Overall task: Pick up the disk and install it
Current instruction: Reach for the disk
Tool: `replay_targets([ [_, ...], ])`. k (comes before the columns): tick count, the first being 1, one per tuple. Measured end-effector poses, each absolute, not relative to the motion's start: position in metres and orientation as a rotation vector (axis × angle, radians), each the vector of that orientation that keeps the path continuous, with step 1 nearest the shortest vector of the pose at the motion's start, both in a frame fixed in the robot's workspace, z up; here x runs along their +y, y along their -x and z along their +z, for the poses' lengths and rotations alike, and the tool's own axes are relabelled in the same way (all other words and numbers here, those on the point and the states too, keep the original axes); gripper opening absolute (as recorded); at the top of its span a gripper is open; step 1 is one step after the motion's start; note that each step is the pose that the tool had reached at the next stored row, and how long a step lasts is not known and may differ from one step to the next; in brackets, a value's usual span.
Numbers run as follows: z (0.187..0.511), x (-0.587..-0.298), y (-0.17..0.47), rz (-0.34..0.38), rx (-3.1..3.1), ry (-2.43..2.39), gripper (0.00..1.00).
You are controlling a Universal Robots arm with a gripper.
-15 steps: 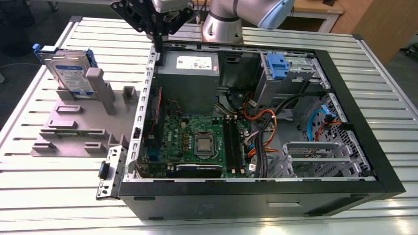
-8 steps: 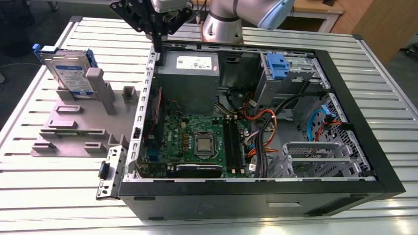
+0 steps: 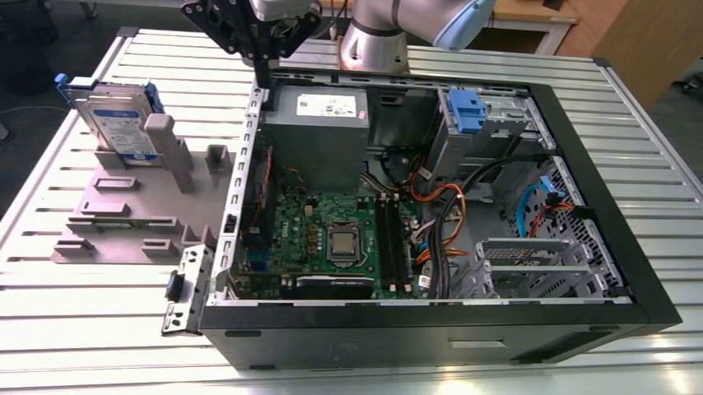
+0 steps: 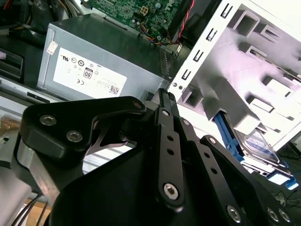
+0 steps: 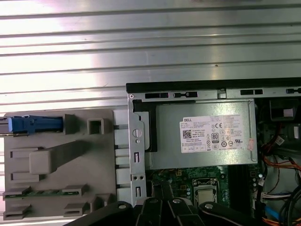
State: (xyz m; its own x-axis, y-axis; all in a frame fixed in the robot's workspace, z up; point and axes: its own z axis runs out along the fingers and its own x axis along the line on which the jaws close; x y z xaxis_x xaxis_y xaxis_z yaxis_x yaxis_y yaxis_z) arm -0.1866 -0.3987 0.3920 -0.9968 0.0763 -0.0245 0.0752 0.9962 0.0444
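1. Gripper (image 3: 263, 76): in the exterior view its upper body is cut off by the top edge. In both wrist views its black linkage runs off the picture's edge.
2. Arm (image 3: 379, 37): cut off by the exterior view's top edge.
3. Disk (image 3: 114, 122): in the exterior view its lower part is hidden behind the grey fixture (image 3: 121, 222). In the first wrist view it is seen edge-on, its labelled face is out of sight and one end is cut off. In the second wrist view the fixture and the linkage partly cover it.
4. Power supply box (image 3: 318, 123): in the second wrist view one end is hidden behind the gripper.
5. Table (image 3: 66, 329): cut off by the exterior view's edges.
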Motion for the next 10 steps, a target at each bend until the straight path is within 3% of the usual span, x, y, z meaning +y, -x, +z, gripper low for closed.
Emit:
replay_targets([
  [10, 0.3919, -0.3987, 0.1896, 0.068, 3.113, -0.118, 0.11],
])
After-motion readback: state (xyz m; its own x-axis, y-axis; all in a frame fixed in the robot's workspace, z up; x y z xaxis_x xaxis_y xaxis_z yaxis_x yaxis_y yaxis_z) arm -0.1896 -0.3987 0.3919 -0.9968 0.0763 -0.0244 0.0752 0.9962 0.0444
